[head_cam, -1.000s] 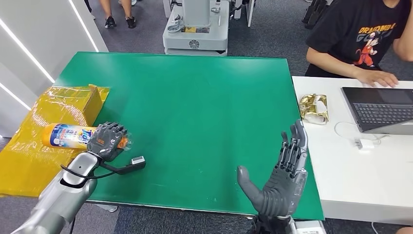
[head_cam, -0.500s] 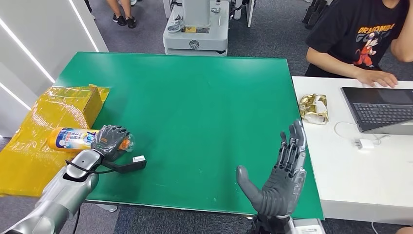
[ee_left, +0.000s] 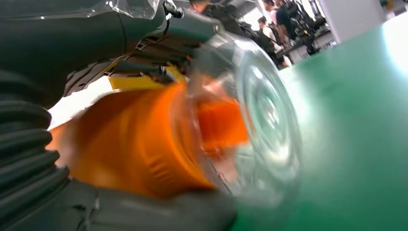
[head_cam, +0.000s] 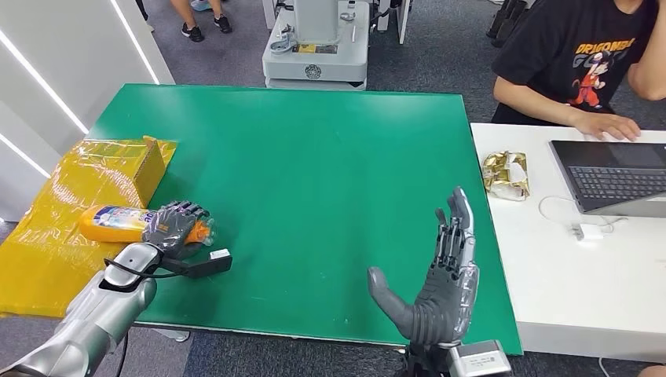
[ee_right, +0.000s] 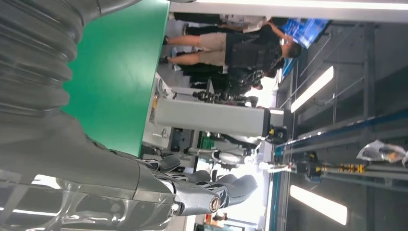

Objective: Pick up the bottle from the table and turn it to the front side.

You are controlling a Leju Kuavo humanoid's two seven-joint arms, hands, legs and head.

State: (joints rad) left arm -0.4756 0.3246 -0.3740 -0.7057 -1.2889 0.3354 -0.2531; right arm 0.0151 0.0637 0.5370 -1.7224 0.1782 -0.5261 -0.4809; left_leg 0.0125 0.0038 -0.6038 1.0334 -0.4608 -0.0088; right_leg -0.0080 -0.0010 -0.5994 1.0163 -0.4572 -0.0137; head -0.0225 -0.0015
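Observation:
An orange bottle (head_cam: 116,223) with a blue and white label lies on its side at the left edge of the green table (head_cam: 314,157). My left hand (head_cam: 177,227) grips it at the capped end; the clear cap and orange neck (ee_left: 211,130) loom close in the left wrist view. My right hand (head_cam: 440,287) hovers over the table's front right part, fingers straight and spread, thumb out, holding nothing. The right hand's fingers (ee_right: 211,190) also reach out in the right wrist view.
A yellow wrapped box (head_cam: 106,165) and yellow plastic sheet (head_cam: 39,259) sit at the table's left. A white desk (head_cam: 581,267) on the right holds a laptop (head_cam: 620,177), a cable and a gold wrapper (head_cam: 506,173); a person sits there. A grey machine (head_cam: 318,43) stands behind.
My left hand has rolled the bottle, so less of the label faces up, and shifted slightly down. My right hand has moved a little left and forward, still spread.

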